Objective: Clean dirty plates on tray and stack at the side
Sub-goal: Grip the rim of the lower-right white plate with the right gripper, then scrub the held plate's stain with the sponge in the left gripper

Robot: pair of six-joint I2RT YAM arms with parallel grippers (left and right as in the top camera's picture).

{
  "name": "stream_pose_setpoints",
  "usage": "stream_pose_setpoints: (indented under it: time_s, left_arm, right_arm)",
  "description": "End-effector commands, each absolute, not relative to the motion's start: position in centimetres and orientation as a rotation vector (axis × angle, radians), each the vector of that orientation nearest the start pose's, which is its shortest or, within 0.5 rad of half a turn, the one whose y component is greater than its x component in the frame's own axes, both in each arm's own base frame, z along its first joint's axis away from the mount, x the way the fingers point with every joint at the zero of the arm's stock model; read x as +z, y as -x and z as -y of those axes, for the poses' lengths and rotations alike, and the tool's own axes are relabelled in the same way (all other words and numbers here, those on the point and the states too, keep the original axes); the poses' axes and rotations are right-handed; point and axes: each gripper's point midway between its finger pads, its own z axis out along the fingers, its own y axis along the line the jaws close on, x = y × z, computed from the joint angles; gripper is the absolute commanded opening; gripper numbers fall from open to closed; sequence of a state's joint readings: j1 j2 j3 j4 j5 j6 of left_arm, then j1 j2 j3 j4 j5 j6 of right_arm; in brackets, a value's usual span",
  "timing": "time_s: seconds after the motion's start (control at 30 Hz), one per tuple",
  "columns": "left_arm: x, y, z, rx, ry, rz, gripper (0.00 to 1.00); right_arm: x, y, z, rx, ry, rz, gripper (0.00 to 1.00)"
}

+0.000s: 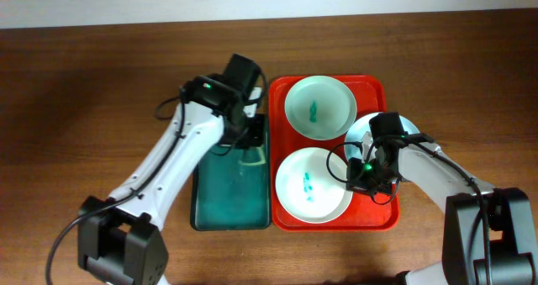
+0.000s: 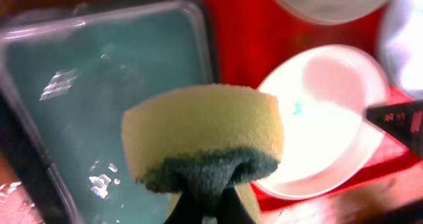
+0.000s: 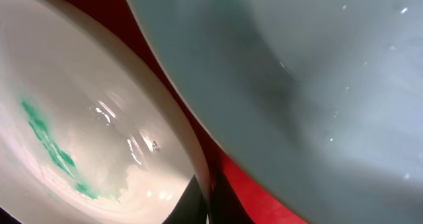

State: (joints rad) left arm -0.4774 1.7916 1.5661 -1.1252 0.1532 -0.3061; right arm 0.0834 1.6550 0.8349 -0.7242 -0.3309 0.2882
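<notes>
The overhead view is evenly lit and sharp; the wrist views are blurred, with glare on a plate (image 3: 132, 145) and the green tray (image 2: 132, 72).

- The left gripper (image 2: 210, 196) is pinching a yellow-green sponge (image 2: 201, 128) above a dark green tray (image 2: 79, 118).
- A smeared plate (image 2: 330, 112) is lying on the red tray (image 2: 241, 45) beside it.

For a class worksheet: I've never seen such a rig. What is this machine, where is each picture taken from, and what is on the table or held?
Two robot arms stand at a table. One picture looks down; the other two come from a camera on each wrist. A red tray carries two teal-smeared plates; a third plate overlaps its right edge. Beside it lies a green tray. The left fingers pinch a sponge above it; the right fingers are shut on the near plate's rim.
</notes>
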Motion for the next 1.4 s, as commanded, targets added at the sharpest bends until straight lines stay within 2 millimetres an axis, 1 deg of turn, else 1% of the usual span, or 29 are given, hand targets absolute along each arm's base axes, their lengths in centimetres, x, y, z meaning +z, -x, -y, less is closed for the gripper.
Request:
stream_pose_setpoints:
  time_s: [0.0, 0.03, 0.17, 0.2, 0.23, 0.3, 0.37, 0.4, 0.43, 0.47, 0.53, 0.6, 0.63, 0.67, 0.7, 0.73, 0.77, 0.8, 0.83, 0.87, 0.93, 1.03, 1.07, 1.1, 1.17, 1.23, 1.3, 1.33, 1.37]
  left_arm:
    - [11.7, -31.7, 25.0, -0.417, -0.418, -2.935, 0.00]
    - [11.0, -31.3, 26.0, -0.430, -0.434, -2.942, 0.00]
    - [6.6, -29.2, 31.6, -0.545, -0.599, -2.976, 0.00]
    - [5.0, -28.4, 32.9, -0.577, -0.599, -3.007, 0.00]
    - [3.8, -28.0, 33.5, -0.590, -0.579, -3.036, 0.00]
    - [1.6, -27.6, 34.0, -0.572, -0.562, -3.081, 0.00]
    - [-0.9, -27.6, 33.1, -0.478, -0.554, -3.121, 0.00]
    - [-1.7, -28.0, 32.2, -0.394, -0.540, -3.128, 0.00]
    - [-2.2, -28.8, 30.0, -0.227, -0.509, -3.125, 0.00]
    - [-2.1, -29.3, 28.8, -0.135, -0.492, -3.120, 0.00]
    - [-1.8, -30.7, 25.0, 0.136, -0.450, -3.097, 0.00]
    - [-1.5, -31.3, 22.8, 0.278, -0.428, -3.076, 0.00]
    - [-1.5, -31.6, 22.3, 0.287, -0.413, -3.078, 0.00]
    - [-1.7, -31.4, 23.1, 0.224, -0.413, -3.093, 0.00]
    - [-1.8, -30.2, 26.4, -0.049, -0.520, -3.138, 0.00]
    - [-1.6, -29.2, 29.1, -0.274, -0.604, -3.143, 0.00]
    - [-0.7, -27.9, 32.7, -0.569, -0.678, -3.122, 0.00]
    - [0.1, -27.1, 35.0, -0.744, -0.721, -3.086, 0.00]
    - [0.4, -26.5, 36.1, -0.809, -0.755, -3.062, 0.00]
    - [0.5, -25.8, 36.8, -0.816, -0.790, -3.054, 0.00]
    - [0.4, -25.2, 37.0, -0.810, -0.807, -3.064, 0.00]
    - [0.3, -24.5, 36.3, -0.789, -0.796, -3.110, 0.00]
    - [0.2, -23.7, 35.6, -0.766, -0.790, -3.162, 0.00]
    - [-0.1, -23.3, 34.5, -0.687, -0.776, -3.208, 0.00]
    - [-1.1, -24.5, 31.2, -0.395, -0.739, -3.235, 0.00]
    - [-1.7, -26.8, 27.4, -0.082, -0.637, -3.214, 0.00]
    - [-1.7, -29.0, 24.5, 0.096, -0.516, -3.186, 0.00]
    - [-1.4, -30.0, 23.3, 0.155, -0.458, -3.175, 0.00]
    - [-0.9, -30.6, 22.7, 0.188, -0.418, -3.167, 0.00]
  right_arm:
    - [-0.9, -25.0, -6.8, 0.429, -0.401, -3.148, 0.04]
    - [-0.9, -25.0, -6.8, 0.429, -0.424, -3.148, 0.04]
    - [-0.9, -25.0, -6.8, 0.429, -0.425, -3.147, 0.04]
    - [-0.9, -25.0, -6.8, 0.429, -0.425, -3.147, 0.04]
    - [-0.9, -25.0, -6.8, 0.429, -0.426, -3.149, 0.04]
    - [-0.9, -24.9, -6.8, 0.428, -0.426, -3.152, 0.04]
    - [-0.9, -24.9, -6.8, 0.428, -0.426, -3.152, 0.04]
    - [-0.9, -24.9, -6.8, 0.428, -0.427, -3.153, 0.05]
    - [-0.9, -24.8, -6.8, 0.427, -0.428, -3.157, 0.04]
    - [-0.9, -24.7, -6.8, 0.427, -0.429, -3.160, 0.05]
    - [-0.9, -24.7, -6.8, 0.426, -0.429, -3.162, 0.04]
    - [-0.9, -24.6, -6.8, 0.425, -0.430, -3.162, 0.04]
    - [-0.9, -24.7, -6.8, 0.426, -0.429, -3.162, 0.04]
    - [-0.9, -24.7, -6.8, 0.426, -0.429, -3.162, 0.04]
    - [-0.9, -24.7, -6.8, 0.425, -0.429, -3.162, 0.05]
    - [-0.9, -24.7, -6.8, 0.425, -0.430, -3.162, 0.05]
    - [-0.9, -24.7, -6.8, 0.425, -0.430, -3.162, 0.05]
    - [-0.9, -24.7, -6.8, 0.425, -0.430, -3.162, 0.04]
    - [-0.9, -24.6, -6.8, 0.425, -0.430, -3.162, 0.05]
    - [-0.9, -24.6, -6.8, 0.425, -0.430, -3.163, 0.05]
    - [-0.9, -24.6, -6.8, 0.425, -0.431, -3.164, 0.04]
    - [-0.9, -24.5, -6.8, 0.424, -0.432, -3.170, 0.05]
    - [-0.9, -24.5, -6.8, 0.424, -0.433, -3.170, 0.04]
    - [-0.9, -24.5, -6.8, 0.424, -0.432, -3.170, 0.04]
    - [-0.9, -24.5, -6.8, 0.424, -0.432, -3.170, 0.04]
    - [-0.9, -24.5, -6.8, 0.424, -0.432, -3.170, 0.04]
    - [-0.9, -24.5, -6.8, 0.424, -0.427, -3.170, 0.04]
    - [-0.9, -24.4, -6.8, 0.424, -0.427, -3.171, 0.04]
    - [-0.9, -24.5, -6.8, 0.424, -0.427, -3.170, 0.04]
